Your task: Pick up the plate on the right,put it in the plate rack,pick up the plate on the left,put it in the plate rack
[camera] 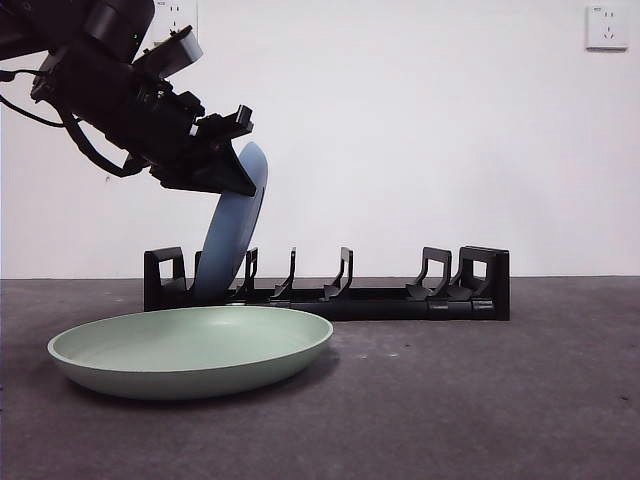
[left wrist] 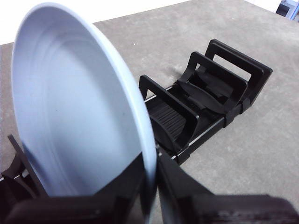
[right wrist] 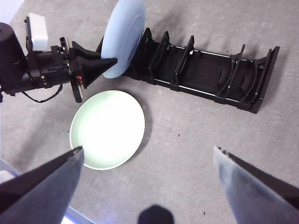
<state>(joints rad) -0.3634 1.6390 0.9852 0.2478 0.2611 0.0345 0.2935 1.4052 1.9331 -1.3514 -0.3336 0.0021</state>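
My left gripper (camera: 232, 152) is shut on the upper rim of a pale blue plate (camera: 232, 240). The plate stands on edge and tilts, its lower edge down among the prongs at the left end of the black plate rack (camera: 400, 300). In the left wrist view the blue plate (left wrist: 74, 102) fills the space in front of my left gripper (left wrist: 149, 175), with the plate rack (left wrist: 210, 93) stretching away behind it. A pale green plate (camera: 190, 350) lies flat on the table in front of the rack. My right gripper (right wrist: 149, 149) hangs open high above the green plate (right wrist: 107, 128) and holds nothing.
The other slots of the plate rack (right wrist: 210, 70) hold nothing. A white wall rises close behind the rack, with a wall socket (camera: 607, 25) at the top right. Grey table surface (camera: 480, 400) extends right of the green plate.
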